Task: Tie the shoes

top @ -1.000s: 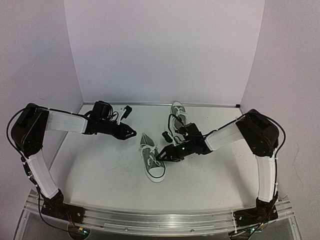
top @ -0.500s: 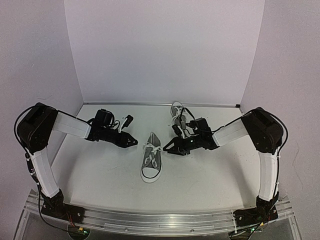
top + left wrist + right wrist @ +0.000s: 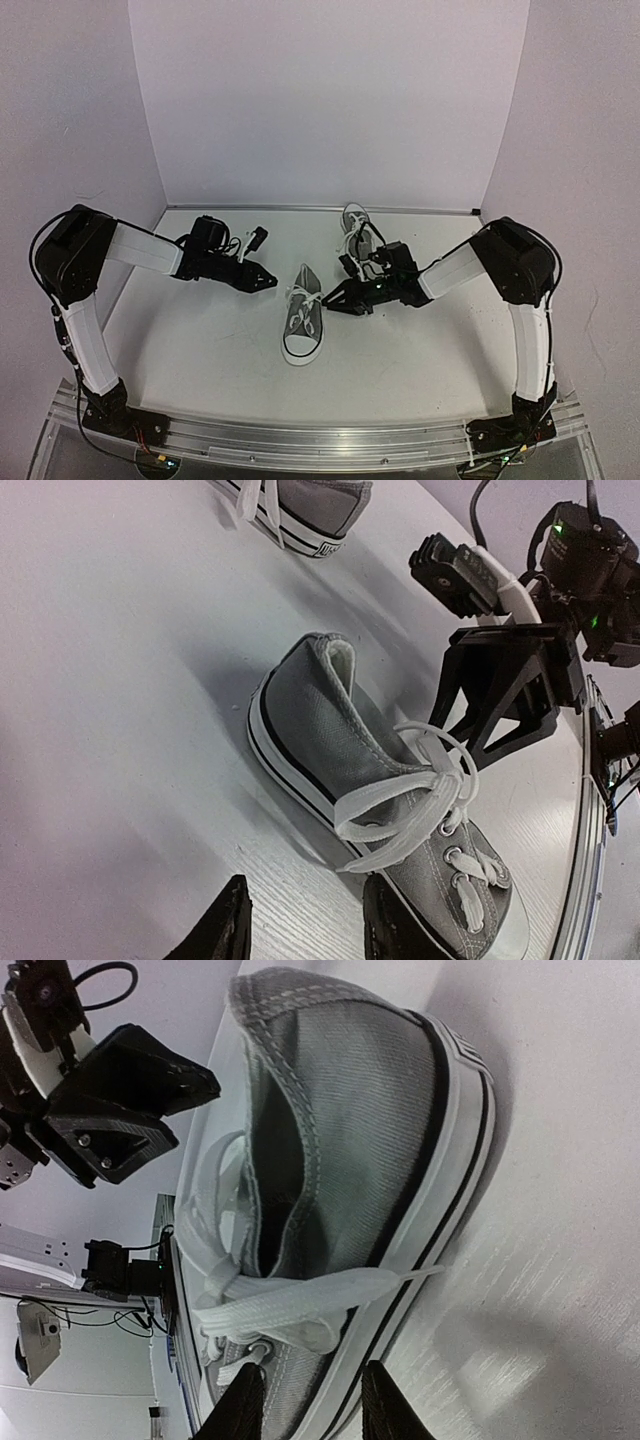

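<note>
One shoe (image 3: 300, 318) lies between left claw (image 3: 270, 281) and right claw (image 3: 328, 303) — both parted.

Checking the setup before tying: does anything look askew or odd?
The near shoe has slack laces, one end draped over its sole. The far shoe sits apart farther back, not lined up beside it.

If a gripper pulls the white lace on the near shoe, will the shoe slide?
The lace looks flat and limp, so it probably flops. The shoe seems small on a smooth table, so it may slide or tip.
</note>
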Tool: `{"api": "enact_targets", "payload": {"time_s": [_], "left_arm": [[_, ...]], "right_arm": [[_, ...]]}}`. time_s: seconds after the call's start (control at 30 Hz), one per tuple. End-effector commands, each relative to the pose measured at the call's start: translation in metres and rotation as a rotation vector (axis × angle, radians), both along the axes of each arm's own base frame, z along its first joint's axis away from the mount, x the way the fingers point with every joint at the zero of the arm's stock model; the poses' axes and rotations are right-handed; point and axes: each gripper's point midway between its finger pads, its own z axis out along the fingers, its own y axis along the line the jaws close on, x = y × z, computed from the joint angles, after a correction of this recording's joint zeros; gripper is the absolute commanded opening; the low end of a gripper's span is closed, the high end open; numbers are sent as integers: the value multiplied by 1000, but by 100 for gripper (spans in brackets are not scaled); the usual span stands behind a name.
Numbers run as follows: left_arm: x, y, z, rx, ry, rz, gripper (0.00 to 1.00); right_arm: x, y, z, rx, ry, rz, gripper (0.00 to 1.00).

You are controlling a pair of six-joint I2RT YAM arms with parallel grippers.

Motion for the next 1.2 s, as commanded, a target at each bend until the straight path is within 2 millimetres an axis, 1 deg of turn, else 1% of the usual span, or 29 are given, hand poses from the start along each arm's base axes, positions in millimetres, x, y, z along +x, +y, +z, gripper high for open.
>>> {"api": "enact_targets", "payload": {"time_s": [0.0,0.37,0.47,0.67,0.83,0.97,1.17], "left_arm": [[13,-7,20,-44,-57,-7,37],[14,-10,20,-46,-55,-14,37],[14,-9,21,-47,-56,-15,37],[14,-10,19,-38,-52,-22,36],[12,-13,13,-50,-33,-48,37],[11,-18,10,-69,-19,-65,38],[8,-28,9,-87,-12,-98,42]], "right_arm": [[8,12,13,52,-34,13,31],[15,17,11,70,-27,3,29],[18,18,6,66,-17,-4,28],[22,21,6,68,-17,-12,20],[21,19,8,69,-19,-12,11],[19,19,10,70,-21,-8,1],[19,19,10,70,-22,-7,0]]}}
